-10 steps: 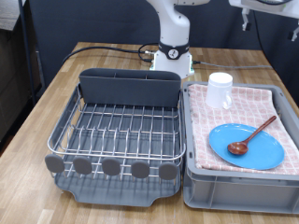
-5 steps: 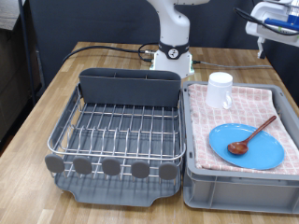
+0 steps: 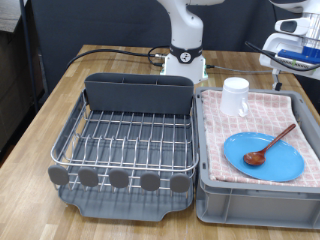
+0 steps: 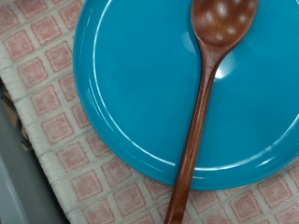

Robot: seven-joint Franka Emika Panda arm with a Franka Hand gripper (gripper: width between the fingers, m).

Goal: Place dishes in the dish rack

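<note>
Wooden worktop (image 3: 40, 130) carrying the dish rack (image 3: 125, 140), whose wire grid holds no dishes, and, touching it on the exterior view's right, a grey tub (image 3: 255, 195) lined with pink checked cloth (image 3: 275, 105). In the tub: blue plate (image 3: 275, 165) (image 4: 131, 84); wooden spoon (image 3: 272, 145) (image 4: 201, 112), bowl resting on the plate; white cup (image 3: 235, 96), upside down. Claw (image 3: 293, 35) at the exterior view's upper right edge, above the tub; its fingers are apart.
</note>
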